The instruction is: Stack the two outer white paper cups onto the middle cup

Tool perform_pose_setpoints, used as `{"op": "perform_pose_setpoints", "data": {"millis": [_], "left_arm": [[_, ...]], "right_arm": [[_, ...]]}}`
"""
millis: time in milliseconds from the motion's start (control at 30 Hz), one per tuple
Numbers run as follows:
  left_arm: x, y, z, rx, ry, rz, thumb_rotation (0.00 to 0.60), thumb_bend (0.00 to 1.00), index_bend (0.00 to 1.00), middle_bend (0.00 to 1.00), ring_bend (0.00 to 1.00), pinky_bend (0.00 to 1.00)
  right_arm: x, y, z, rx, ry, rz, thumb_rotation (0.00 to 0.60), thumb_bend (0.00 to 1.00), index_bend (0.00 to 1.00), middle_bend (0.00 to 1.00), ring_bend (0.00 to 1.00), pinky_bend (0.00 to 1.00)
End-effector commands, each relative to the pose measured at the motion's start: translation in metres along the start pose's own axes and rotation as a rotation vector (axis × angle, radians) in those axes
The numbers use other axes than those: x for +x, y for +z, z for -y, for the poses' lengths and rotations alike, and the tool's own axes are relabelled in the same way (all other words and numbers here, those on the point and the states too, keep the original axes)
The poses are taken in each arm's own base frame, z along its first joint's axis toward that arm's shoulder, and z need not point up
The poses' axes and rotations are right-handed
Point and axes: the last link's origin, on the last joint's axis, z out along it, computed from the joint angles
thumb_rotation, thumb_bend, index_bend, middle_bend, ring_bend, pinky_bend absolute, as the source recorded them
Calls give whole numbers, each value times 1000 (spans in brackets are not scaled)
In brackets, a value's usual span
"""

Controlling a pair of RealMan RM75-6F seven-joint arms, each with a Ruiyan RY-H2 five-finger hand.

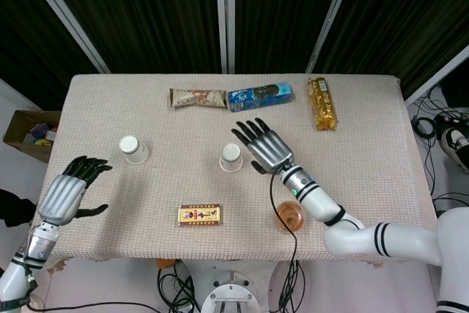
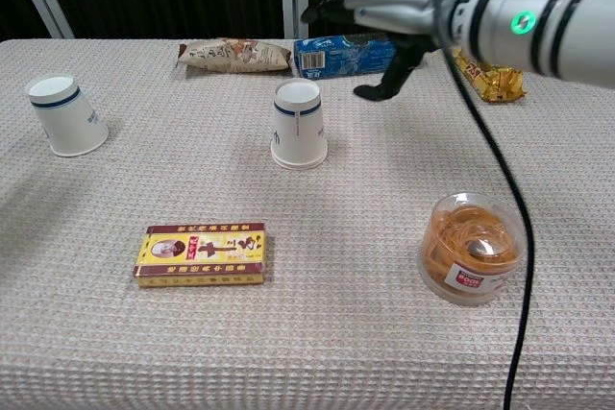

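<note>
Two upside-down white paper cups with a blue band sit nested as one stack (image 1: 231,157) (image 2: 298,124) at the table's middle. A third white cup (image 1: 133,149) (image 2: 65,115) stands upside down, apart, toward the table's left side. My right hand (image 1: 265,145) (image 2: 389,9) hovers just right of the stack with its fingers spread and nothing in it. Over the near left table edge my left hand (image 1: 66,194) is open and empty, well short of the lone cup; the chest view does not show it.
Along the far edge lie a brown snack packet (image 1: 197,97), a blue biscuit box (image 1: 259,95) and a gold packet (image 1: 322,103). A red and yellow box (image 1: 200,215) lies near the front. A clear tub of rubber bands (image 2: 474,248) stands front right.
</note>
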Motion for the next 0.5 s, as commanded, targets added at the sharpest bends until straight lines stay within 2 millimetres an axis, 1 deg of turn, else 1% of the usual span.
{"op": "perform_pose_setpoints", "data": {"millis": [33, 167, 267, 367, 500], "left_arm": [[8, 55, -12, -50, -43, 40, 600, 133, 237, 170, 133, 131], [4, 97, -23, -56, -46, 92, 600, 133, 217, 154, 133, 131], [-1, 123, -30, -51, -23, 139, 600, 133, 211, 139, 133, 131], [-6, 140, -35, -35, -19, 164, 600, 133, 207, 136, 133, 131], [-9, 152, -34, -4, -6, 201, 600, 149, 207, 136, 132, 131]], "right_arm": [[17, -65, -40, -119, 20, -84, 600, 312, 0, 0, 0, 0], [19, -110, -63, -182, 31, -138, 600, 311, 0, 0, 0, 0], [14, -136, -74, -207, 47, -160, 600, 311, 0, 0, 0, 0], [10, -156, -82, -227, 54, -177, 600, 311, 0, 0, 0, 0], [7, -170, -89, -240, 73, -202, 600, 311, 0, 0, 0, 0]]}}
